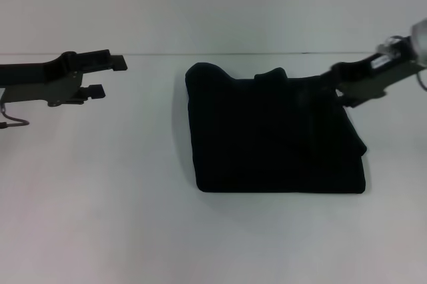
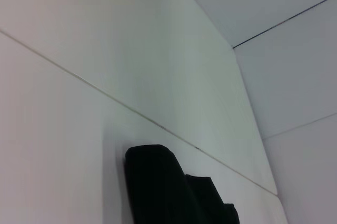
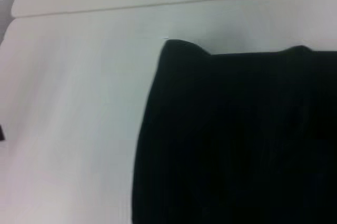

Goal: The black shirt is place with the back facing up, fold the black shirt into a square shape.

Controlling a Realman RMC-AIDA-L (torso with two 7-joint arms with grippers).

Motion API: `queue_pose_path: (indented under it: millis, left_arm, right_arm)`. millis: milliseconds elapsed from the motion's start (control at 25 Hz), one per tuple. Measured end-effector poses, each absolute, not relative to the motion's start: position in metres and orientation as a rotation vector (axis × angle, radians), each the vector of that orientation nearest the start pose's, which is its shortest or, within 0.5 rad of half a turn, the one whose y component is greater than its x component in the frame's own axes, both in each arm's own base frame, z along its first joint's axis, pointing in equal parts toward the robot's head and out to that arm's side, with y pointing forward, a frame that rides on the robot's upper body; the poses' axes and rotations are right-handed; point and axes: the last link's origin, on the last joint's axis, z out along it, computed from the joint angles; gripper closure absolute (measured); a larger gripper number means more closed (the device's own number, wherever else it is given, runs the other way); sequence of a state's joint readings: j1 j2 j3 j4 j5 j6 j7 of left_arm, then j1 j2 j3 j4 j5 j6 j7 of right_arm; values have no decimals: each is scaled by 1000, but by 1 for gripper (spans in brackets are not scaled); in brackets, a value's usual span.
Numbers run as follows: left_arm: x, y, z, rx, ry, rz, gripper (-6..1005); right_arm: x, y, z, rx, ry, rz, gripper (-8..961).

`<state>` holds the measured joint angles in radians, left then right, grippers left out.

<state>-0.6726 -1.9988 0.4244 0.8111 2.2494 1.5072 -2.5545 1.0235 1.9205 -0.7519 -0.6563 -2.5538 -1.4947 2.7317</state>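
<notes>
1. Nearest the robot, on the bare white tabletop (image 1: 100, 231), nothing lies in front of the soft plain black fabric shirt (image 1: 273, 137), which sits at the centre of the table, slightly right of middle.
2. Folded into a thick, roughly square bundle, the shirt has straight front and left edges; its right side bulges unevenly, and small bumps of cloth rise along the far edge. No lettering shows.
3. Off to the left, well apart from the shirt, the rigid black left gripper (image 1: 107, 76) hovers with its two fingers spread apart, grasping nothing.
4. At the shirt's far right corner, the black right gripper (image 1: 337, 87) sits touching or just above the cloth; whether it is clenched or released cannot be told.
5. Risk, as a judgement: if that gripper withdraws while cloth clings to it, the top layer could drag and spoil the square.
</notes>
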Motion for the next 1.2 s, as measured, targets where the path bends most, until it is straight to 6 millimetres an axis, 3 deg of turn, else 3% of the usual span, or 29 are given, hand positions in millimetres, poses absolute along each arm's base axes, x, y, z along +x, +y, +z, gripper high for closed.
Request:
queue_pose_path:
  millis: [160,480,640,840,960,1200]
  left_arm:
    - [-260,391,81,-2024,-1875,-795,67]
    - [-261,394,79,-2000,-1873,-806,67]
    - [-261,395,79,-1992,-1870,-811,66]
    - [-262,395,80,-1988,-1861,-829,66]
    - [-262,396,79,-1980,-1864,-831,66]
    - [-260,398,79,-1978,-1861,-857,67]
  right_arm:
    - [159,447,33,-2300,1720,22,158]
    - [165,448,13,-2243,1701,-135,157]
    - [169,444,13,-2249,1703,-181,157]
    - [174,446,27,-2225,1721,-121,158]
    - [172,452,35,-2214,1727,0,158]
    - [167,455,20,-2213,1714,10,159]
